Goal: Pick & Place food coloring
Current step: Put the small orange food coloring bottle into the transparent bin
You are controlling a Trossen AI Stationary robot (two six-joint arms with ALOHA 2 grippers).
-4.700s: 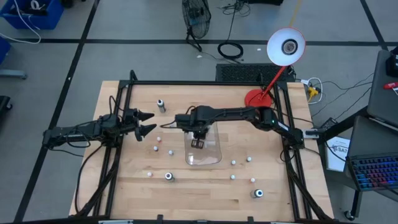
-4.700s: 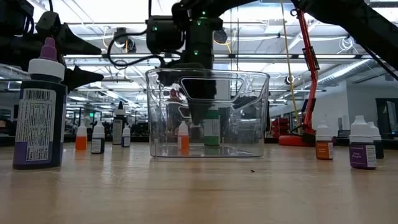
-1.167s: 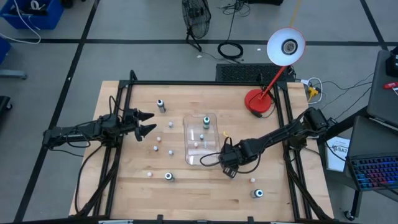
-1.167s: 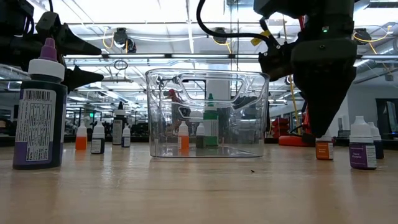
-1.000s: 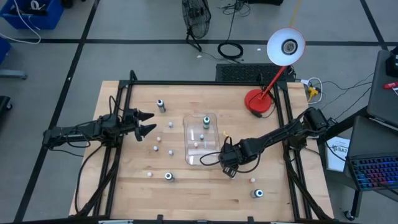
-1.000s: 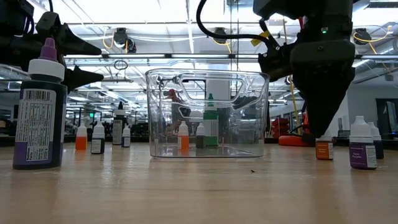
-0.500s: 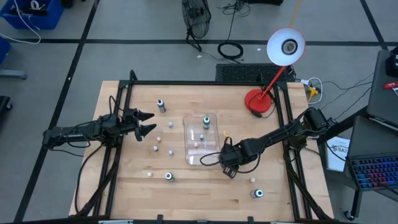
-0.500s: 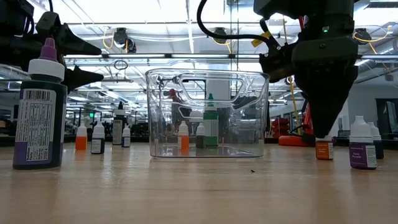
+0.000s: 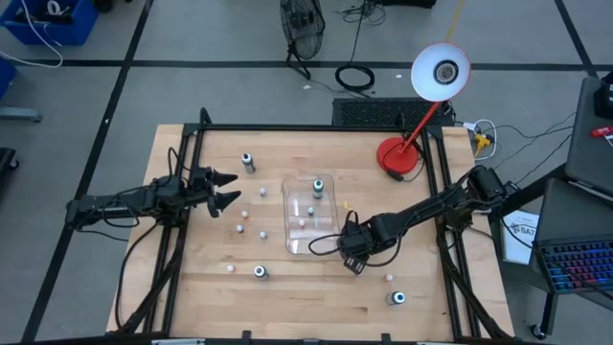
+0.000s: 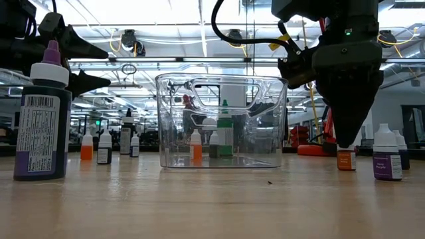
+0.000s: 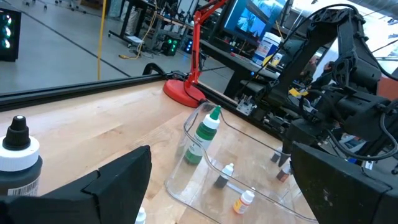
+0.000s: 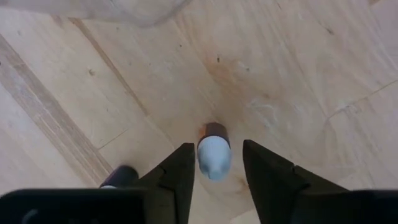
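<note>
Right wrist view looks straight down on a small bottle (image 12: 213, 151) with a white cap and a brown-orange body, standing on the wooden table (image 12: 298, 56) between the two dark fingers (image 12: 179, 167) of the right gripper (image 12: 214, 163); the fingers sit close on either side of the cap, but whether they actually pinch it cannot be told. Seen from above, that gripper (image 9: 352, 261) hangs just beside the clear tray (image 9: 330, 196), off the tray's near right corner. Level with the table, the same bottle (image 10: 345, 159) stands upright right under the gripper's tip, to the right of the tray (image 10: 174, 119). Inside the tray stand a taller green-capped bottle (image 10: 225, 133) and two tiny ones (one orange (image 10: 195, 146)). More food coloring bottles are scattered around the tray, including a big dark bottle (image 10: 41, 119) well to its left. The left gripper (image 9: 222, 189) waits left of the tray, its fingers spread wide and holding nothing.
</note>
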